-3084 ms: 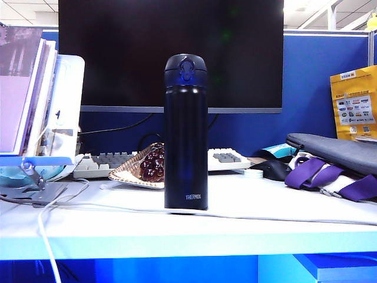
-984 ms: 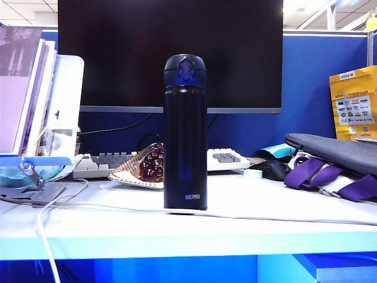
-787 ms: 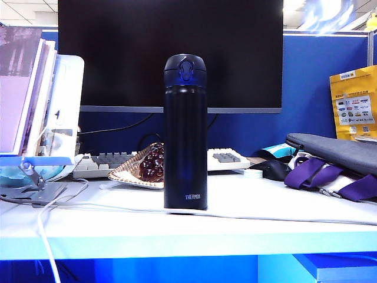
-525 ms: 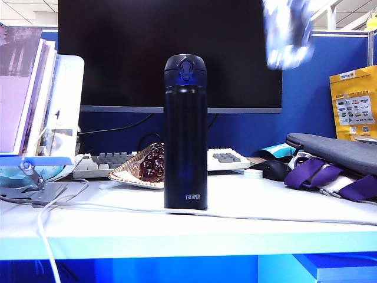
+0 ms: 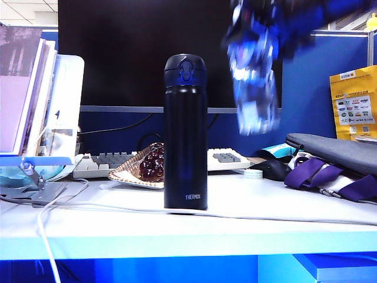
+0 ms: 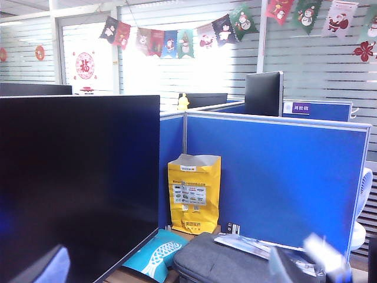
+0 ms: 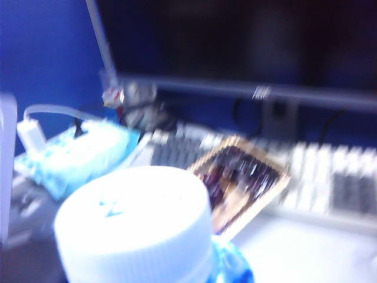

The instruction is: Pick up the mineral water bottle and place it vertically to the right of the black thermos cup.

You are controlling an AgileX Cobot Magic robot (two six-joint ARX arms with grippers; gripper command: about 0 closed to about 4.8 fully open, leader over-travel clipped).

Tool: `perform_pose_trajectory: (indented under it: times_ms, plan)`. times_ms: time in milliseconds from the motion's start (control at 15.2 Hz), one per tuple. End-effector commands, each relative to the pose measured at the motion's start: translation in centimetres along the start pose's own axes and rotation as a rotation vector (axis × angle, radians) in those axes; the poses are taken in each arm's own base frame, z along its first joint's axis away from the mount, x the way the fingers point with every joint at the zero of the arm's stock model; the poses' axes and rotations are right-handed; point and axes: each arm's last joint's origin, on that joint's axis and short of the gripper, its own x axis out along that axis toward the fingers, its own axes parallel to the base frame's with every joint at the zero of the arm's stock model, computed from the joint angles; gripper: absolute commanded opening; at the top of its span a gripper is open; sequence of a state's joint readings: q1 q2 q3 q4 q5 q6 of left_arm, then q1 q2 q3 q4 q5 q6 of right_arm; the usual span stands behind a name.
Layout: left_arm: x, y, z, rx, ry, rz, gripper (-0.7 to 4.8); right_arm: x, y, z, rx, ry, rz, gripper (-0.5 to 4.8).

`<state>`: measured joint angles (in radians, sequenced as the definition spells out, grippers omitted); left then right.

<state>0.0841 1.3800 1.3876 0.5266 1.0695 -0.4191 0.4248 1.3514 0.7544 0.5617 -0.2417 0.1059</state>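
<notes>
The black thermos cup stands upright in the middle of the white table. Up and to its right, the mineral water bottle hangs in the air as a blurred blue-white shape. My right gripper is shut on it from the side. In the right wrist view the bottle's white ribbed cap fills the near foreground. My left gripper is open and empty, and only its fingertips show. It is raised, facing the monitor and the blue partition, and is out of the exterior view.
A monitor and keyboard stand behind the thermos, with a snack tray beside it. Books are at the left. A mouse and a grey bag with purple straps lie at the right. A white cable crosses the front.
My right arm has come in from the top right with the bottle and dropped down and leftward toward the thermos. The thermos has not moved.
</notes>
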Motion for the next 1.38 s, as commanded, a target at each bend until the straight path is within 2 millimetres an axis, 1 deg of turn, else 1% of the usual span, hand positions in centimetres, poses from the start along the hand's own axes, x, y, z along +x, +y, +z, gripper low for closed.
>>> perform_pose_trajectory:
  times_ms: [66,131,262,459,656,787,919,984,1247,1312,1378]
  plan:
    - [0.0,-0.1,0.2,0.01,-0.005,-0.003,4.79,-0.3,0.2,-1.5,0.03,-0.068,0.004,2.11]
    - [0.0,-0.1,0.2,0.009,-0.005,-0.002,4.79,-0.5,0.4,-2.1,0.028,-0.084,0.004,2.11]
    - [0.0,-0.1,0.2,0.01,-0.005,-0.003,4.79,-0.1,0.4,-3.1,0.033,-0.058,0.003,2.12]
    - [0.0,-0.1,0.2,0.007,-0.004,-0.002,4.79,1.4,1.2,-4.8,0.032,-0.066,0.038,2.12]
    - [0.0,-0.1,0.2,0.006,-0.003,-0.002,4.79,2.2,1.2,-6.3,0.026,-0.104,0.017,2.16]
    - [0.0,-0.1,0.2,0.006,-0.003,-0.002,4.79,1.9,1.0,-7.2,0.026,-0.163,-0.018,2.22]
    - [0.0,-0.1,0.2,0.007,-0.003,-0.002,4.79,1.5,0.9,-8.5,0.026,-0.174,-0.028,2.26]
    - [0.0,-0.1,0.2,0.007,-0.003,-0.002,4.79,1.4,0.8,-9.0,0.029,-0.183,-0.026,2.49]
    - [0.0,-0.1,0.2,0.006,-0.003,-0.002,4.79,1.5,0.9,-9.6,0.054,-0.156,0.02,2.53]
    - [0.0,-0.1,0.2,0.006,-0.003,-0.002,4.79,1.5,0.9,-9.7,0.054,-0.149,0.021,2.66]
    - [0.0,-0.1,0.2,0.007,-0.003,-0.002,4.79,1.5,0.9,-9.6,0.054,-0.153,0.022,3.6]
